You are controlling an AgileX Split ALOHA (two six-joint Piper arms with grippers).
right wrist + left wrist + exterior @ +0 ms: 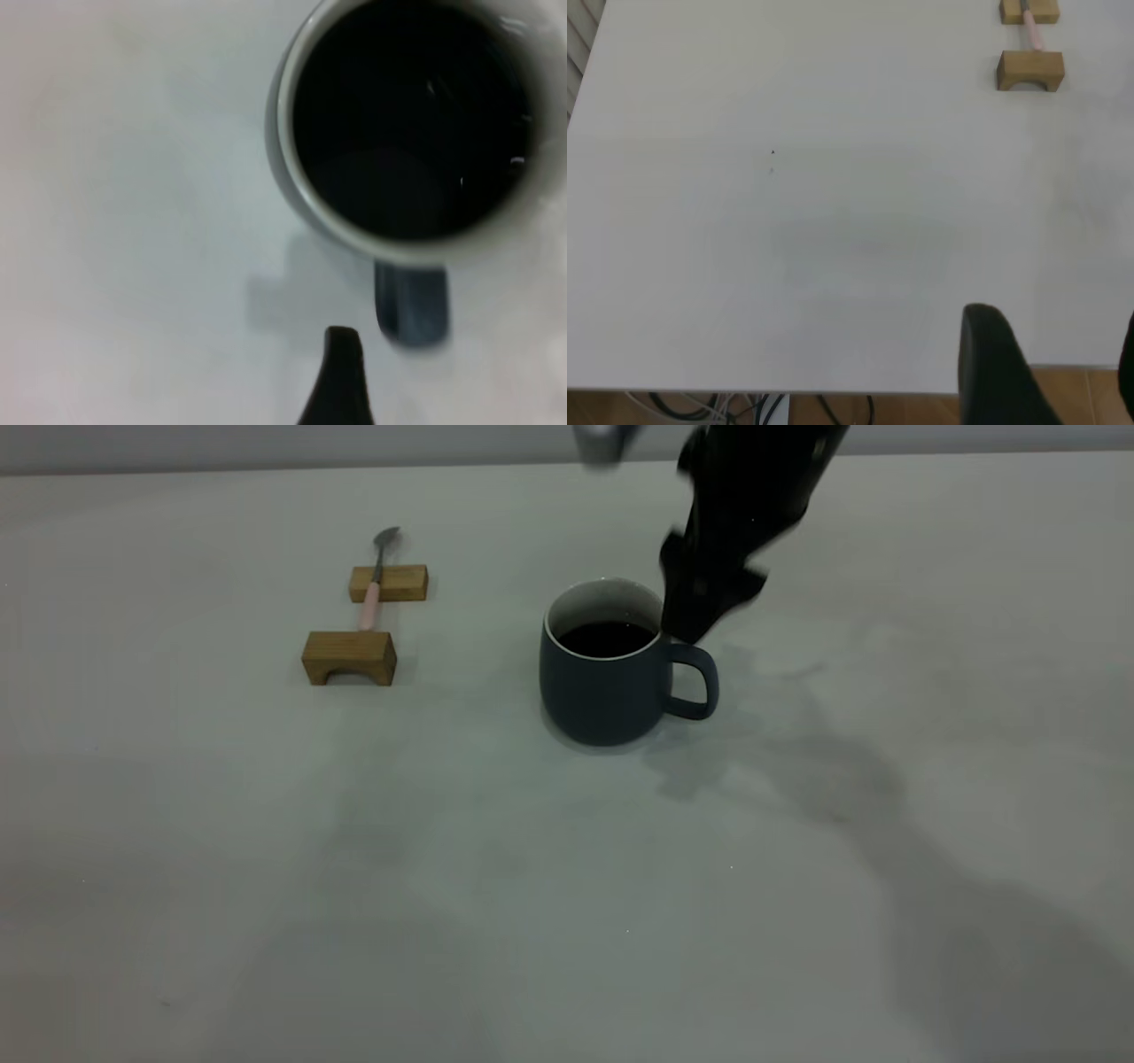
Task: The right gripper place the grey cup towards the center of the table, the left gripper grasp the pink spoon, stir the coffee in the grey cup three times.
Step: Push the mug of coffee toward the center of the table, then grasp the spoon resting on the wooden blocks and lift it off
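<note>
The right claw (700,624) hangs just above the cup's (607,691) handle, not holding it; it is wide open. The round, dull grey cup stands mid-surface (567,886), full of dark coffee (607,638). The pink spoon (372,593) lies across two wooden blocks (350,657).

A wide, pale grey-white matte tabletop (177,868) fills nearly the whole exterior view. Along 12 o'clock, behind its far edge, runs a narrow strip of plain flat grey wall (266,443). The light is soft and even, with no glare; broad, blurred grey shadows (842,779) spread across the surface from the centre out towards 4 and 5 o'clock, and a fainter one lies towards 7 o'clock. In the left wrist view, warm brown floor (1090,390) shows past the table's edge, with a loose tangle of black, white and blue cables (744,409) beneath that edge. Pale grey slats (578,35) sit beyond one corner; what they belong to cannot be told.
</note>
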